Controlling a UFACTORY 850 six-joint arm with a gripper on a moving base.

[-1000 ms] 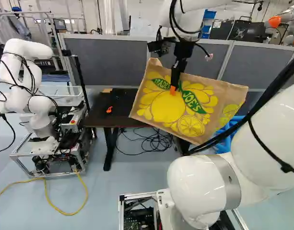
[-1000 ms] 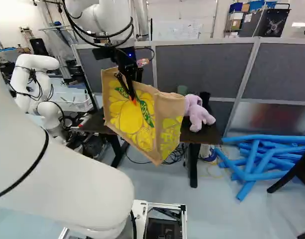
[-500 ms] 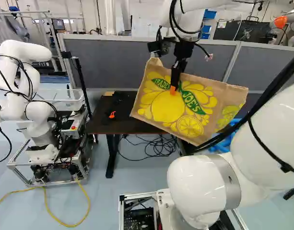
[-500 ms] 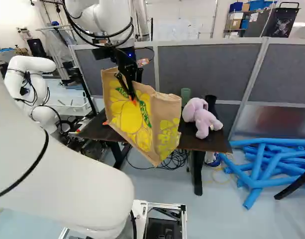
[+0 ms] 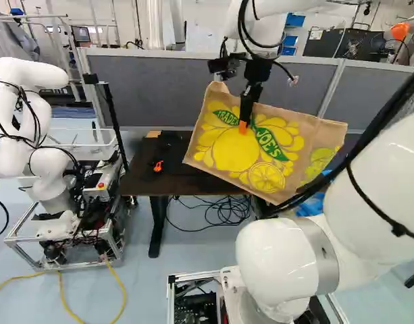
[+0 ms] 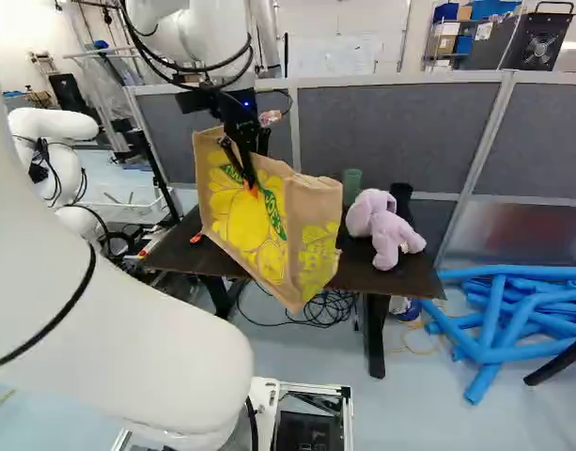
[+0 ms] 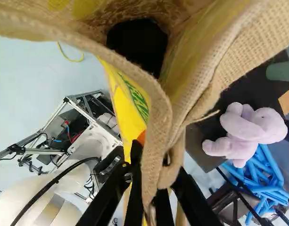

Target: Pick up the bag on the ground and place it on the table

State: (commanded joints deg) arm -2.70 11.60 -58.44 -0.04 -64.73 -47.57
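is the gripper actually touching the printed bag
Touching: the wrist view shows the bag with its rim clamped between the two fingers of the gripper.

The base (image 6: 265, 399) has moved; it now stands nearer the table (image 5: 183, 182).

From my remote station I take this for a robotics lab; I see another robot (image 5: 50, 165) on an open metal frame (image 5: 32, 255); grey partitions (image 5: 146, 84); tangled black cables (image 5: 227, 209) beneath the bench (image 5: 140, 181); a yellow cable (image 5: 66, 302) crossing the floor (image 5: 193, 250).
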